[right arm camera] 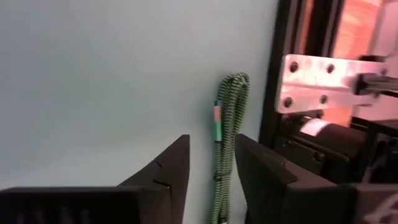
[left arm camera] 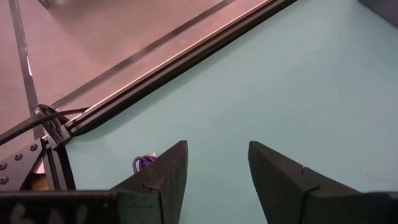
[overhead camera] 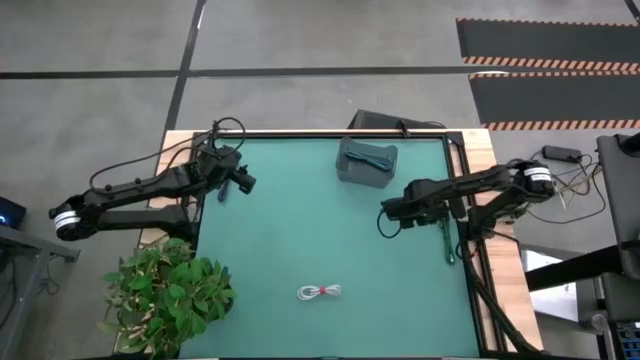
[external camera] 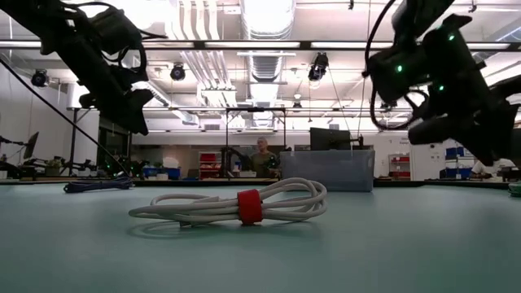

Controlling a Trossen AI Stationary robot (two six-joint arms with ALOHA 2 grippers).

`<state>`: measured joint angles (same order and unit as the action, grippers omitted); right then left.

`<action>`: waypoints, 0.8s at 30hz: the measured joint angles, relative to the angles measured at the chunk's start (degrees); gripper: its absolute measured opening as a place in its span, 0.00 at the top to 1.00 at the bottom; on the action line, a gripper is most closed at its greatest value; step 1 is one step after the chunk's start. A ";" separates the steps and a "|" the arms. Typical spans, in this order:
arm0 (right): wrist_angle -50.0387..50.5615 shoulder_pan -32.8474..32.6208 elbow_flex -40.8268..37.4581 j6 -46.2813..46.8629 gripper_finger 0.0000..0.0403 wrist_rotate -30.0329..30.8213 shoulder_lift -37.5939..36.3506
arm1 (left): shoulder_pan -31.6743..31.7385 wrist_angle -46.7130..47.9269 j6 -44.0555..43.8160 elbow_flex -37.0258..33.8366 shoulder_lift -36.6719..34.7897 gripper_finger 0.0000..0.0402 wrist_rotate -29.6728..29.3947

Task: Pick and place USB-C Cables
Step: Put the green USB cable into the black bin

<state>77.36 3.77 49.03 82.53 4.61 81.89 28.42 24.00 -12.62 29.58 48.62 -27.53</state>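
The white cable (overhead camera: 320, 292) with a red band (external camera: 250, 206) lies coiled near the table's near edge. The dark blue cable (overhead camera: 222, 191) lies flat by the left edge, just beside my open left gripper (overhead camera: 245, 183); in the left wrist view only a bit of the blue cable (left arm camera: 144, 163) shows beside one finger. The teal-green cable (overhead camera: 449, 240) lies stretched along the right edge. My right gripper (overhead camera: 386, 209) hovers open over the mat, left of the green cable, and in its wrist view the green cable (right arm camera: 227, 124) shows ahead of the fingers (right arm camera: 211, 140).
A grey translucent bin (overhead camera: 367, 162) stands at the far middle of the green mat, with a dark cable inside. A black raised rail (overhead camera: 458, 200) borders the right edge. A potted plant (overhead camera: 165, 295) sits off the near left corner. A person stands in the room behind.
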 joint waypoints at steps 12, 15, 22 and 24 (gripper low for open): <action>-0.07 -0.11 -0.10 1.48 0.51 -3.23 7.86 | 0.00 -0.02 0.02 -0.47 0.00 0.61 0.00; -0.31 0.02 -0.27 1.18 0.52 -3.66 9.43 | 0.00 -0.77 0.04 -0.77 0.00 0.61 0.00; -1.45 0.50 -2.04 0.99 0.52 -3.76 10.68 | 0.00 -1.16 0.04 -0.83 0.00 0.61 0.00; -3.02 0.70 -3.09 1.05 0.52 -3.69 10.50 | 0.00 -1.30 -0.01 -0.81 0.00 0.61 0.00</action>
<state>74.35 4.47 45.93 83.58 0.93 92.38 28.42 22.70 -12.63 28.77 48.62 -27.53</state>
